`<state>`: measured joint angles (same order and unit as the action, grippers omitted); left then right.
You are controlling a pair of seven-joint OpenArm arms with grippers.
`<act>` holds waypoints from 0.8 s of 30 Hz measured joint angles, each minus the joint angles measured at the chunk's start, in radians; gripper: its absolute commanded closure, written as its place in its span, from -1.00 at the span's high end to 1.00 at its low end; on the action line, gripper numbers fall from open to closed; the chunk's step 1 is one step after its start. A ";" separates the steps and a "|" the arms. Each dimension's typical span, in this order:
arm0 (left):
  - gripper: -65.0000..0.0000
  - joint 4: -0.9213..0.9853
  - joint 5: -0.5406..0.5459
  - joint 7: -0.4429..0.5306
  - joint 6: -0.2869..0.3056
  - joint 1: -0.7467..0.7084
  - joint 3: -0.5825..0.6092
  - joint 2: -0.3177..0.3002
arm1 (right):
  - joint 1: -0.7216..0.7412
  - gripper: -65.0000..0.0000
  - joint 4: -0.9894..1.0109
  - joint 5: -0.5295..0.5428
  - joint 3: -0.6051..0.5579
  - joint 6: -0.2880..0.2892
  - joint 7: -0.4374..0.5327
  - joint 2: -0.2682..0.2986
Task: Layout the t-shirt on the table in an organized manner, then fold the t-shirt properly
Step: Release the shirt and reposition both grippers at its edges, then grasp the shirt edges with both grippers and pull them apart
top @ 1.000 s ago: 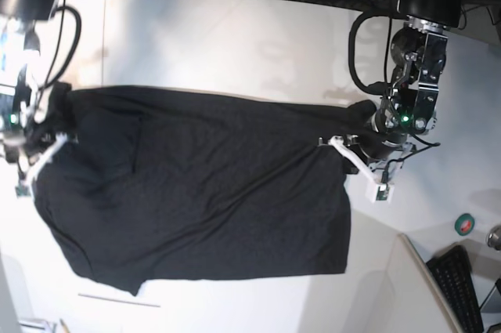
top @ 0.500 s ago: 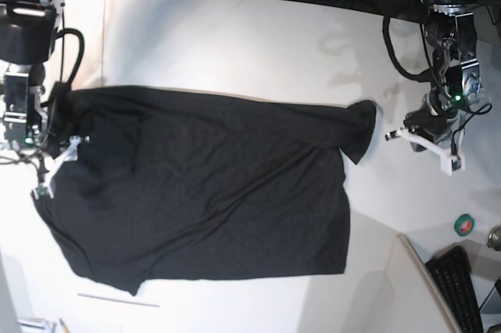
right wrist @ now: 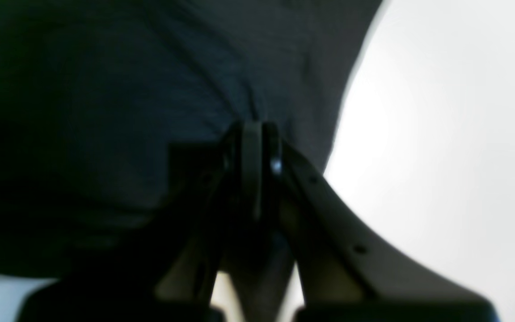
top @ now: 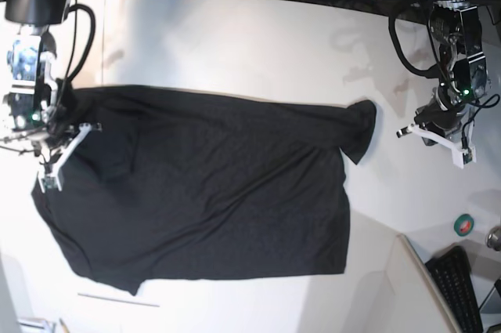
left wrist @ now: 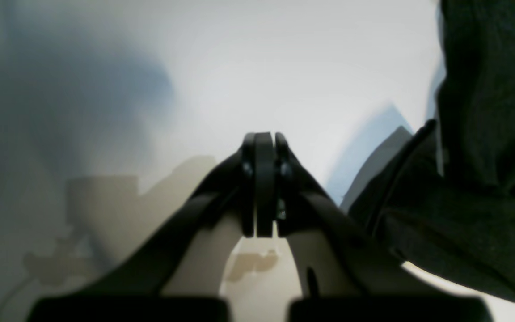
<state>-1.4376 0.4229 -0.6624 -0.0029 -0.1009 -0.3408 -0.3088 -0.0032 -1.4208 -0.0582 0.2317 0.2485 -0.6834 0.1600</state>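
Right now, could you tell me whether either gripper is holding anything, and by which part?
Nothing is held. The left gripper is shut over bare table, beside the t-shirt; the right gripper is shut above the shirt, with no cloth visibly pinched.

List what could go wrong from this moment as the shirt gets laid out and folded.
1. The large black cloth t-shirt is not flat: the sleeve end beside the left tool is curled over, so a fold now may trap that bunch.
2. The right tool hangs closed over the shirt's other end; in its wrist view the cloth lies close under the tips, so a sideways move may drag it.
3. The shirt's lower edge lies near the white smooth tabletop's near edge; pulling that way might slide it off.
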 measured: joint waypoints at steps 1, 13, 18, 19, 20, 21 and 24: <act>-1.00 0.000 0.000 -0.002 0.000 0.000 0.000 -0.002 | -0.029 -1.00 -0.064 0.001 -0.007 0.002 -0.053 -0.003; -1.00 0.000 -0.001 -0.004 -0.001 0.018 0.008 0.003 | -0.326 -1.00 -0.340 -0.013 -0.005 0.242 -0.183 -0.016; -1.00 0.000 -0.003 0.003 -0.008 0.040 0.088 -0.002 | -0.407 -1.00 -0.362 -0.003 -0.005 0.322 -0.178 -0.016; -1.00 0.000 -0.004 0.003 -0.008 0.043 0.124 -0.002 | -0.417 -1.00 -0.362 -0.003 -0.005 0.323 -0.178 -0.016; -1.00 0.000 0.000 -0.002 -0.004 0.045 0.156 0.003 | -0.427 -1.00 -0.362 -0.002 -0.005 0.325 -0.178 -0.016; -1.00 0.000 0.002 -0.006 -0.001 0.055 0.185 0.007 | -0.433 -1.00 -0.362 -0.003 -0.005 0.328 -0.178 -0.016; -1.00 0.002 -0.004 -0.003 -0.004 0.100 0.245 0.058 | -0.447 -1.00 -0.361 -0.014 -0.024 0.329 -0.180 -0.011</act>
<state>-1.4361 0.4191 -0.6655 -0.0067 -0.0010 -0.0956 -0.2504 -0.4500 -1.7817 -0.0719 0.2077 0.5774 -0.8639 0.1493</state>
